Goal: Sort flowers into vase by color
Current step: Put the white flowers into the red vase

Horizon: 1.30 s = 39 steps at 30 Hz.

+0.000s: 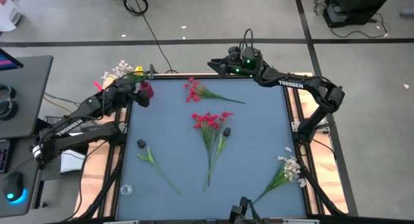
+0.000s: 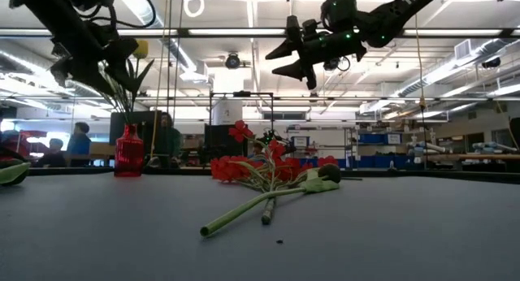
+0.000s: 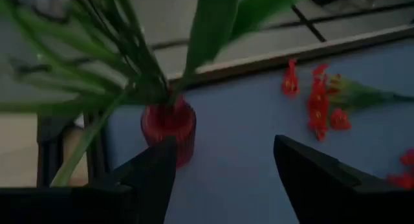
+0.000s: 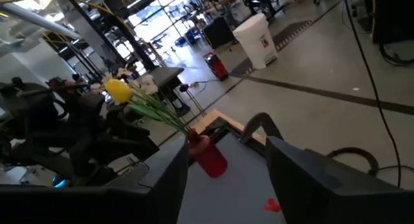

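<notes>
- Standing at the far left corner of the worktop, a red vase holds green stems with yellow and white blossoms leaning outward past the edge
- Left pincer hovers just beside the vase; in the left wrist view its fingers stand apart with nothing between them, the vase directly ahead
- Right pincer hangs raised over the far edge of the worktop, fingers apart and empty, well apart from any flower
- One red sprig lies near the far edge, stem pointing right
- A larger red cluster lies at mid-worktop, stems running toward the near edge
- A white sprig lies at the near right corner
- A green stem lies at near left; blossom colour cannot be told
- Persons show in the room behind, in the low view
</notes>
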{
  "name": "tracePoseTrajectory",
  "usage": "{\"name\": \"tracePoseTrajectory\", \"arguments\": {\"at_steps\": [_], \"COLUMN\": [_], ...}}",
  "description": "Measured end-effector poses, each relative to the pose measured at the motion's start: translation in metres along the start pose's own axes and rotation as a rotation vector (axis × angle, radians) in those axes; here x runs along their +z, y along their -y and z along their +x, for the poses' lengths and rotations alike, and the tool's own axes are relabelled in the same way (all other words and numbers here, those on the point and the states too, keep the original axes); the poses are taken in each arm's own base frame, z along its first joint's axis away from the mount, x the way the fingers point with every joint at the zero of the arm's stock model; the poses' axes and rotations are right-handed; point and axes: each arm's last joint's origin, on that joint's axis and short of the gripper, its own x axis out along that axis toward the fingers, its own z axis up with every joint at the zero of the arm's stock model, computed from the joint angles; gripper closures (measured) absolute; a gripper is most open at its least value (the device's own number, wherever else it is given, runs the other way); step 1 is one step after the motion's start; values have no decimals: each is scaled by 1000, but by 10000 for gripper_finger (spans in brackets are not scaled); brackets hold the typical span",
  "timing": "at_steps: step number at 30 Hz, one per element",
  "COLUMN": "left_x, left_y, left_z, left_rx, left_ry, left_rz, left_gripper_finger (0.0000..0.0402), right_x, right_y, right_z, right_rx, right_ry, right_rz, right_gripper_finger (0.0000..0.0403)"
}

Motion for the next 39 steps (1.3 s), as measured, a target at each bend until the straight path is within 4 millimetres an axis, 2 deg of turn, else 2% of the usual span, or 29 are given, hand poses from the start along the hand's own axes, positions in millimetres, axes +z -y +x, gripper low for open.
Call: {"name": "tracePoseTrajectory", "arguments": {"at_steps": [5, 9, 16, 20, 24, 32, 36, 39], "left_x": [-9, -16, -24, -28, -32, -39, -43, -46], "left_y": [0, 0, 8, 15, 23, 45, 61, 64], "left_z": [0, -1, -5, -9, -10, -10, -14, -16], "left_rx": [-73, -108, -185, -229, -261, -335, -406, -405], "left_ry": [-128, -232, -311, -339, -380, -428, -422, -402], "left_rz": [-64, -78, -106, -108, -81, -79, -63, -34], "left_gripper_finger": [138, 138, 143, 155, 166, 168, 168, 169], "right_x": [0, -6, -33, -51, -69, -102, -115, -121], "right_y": [1, 4, 16, 15, 5, -30, -46, -55], "right_z": [0, 0, -7, -13, -18, -24, -27, -28], "right_rx": [-7, -50, -224, -276, -289, -275, -272, -263], "right_ry": [2, -51, -310, -493, -641, -845, -914, -931], "right_rz": [7, 96, 262, 352, 377, 309, 262, 229], "right_gripper_finger": [188, 189, 189, 189, 189, 189, 189, 189]}}
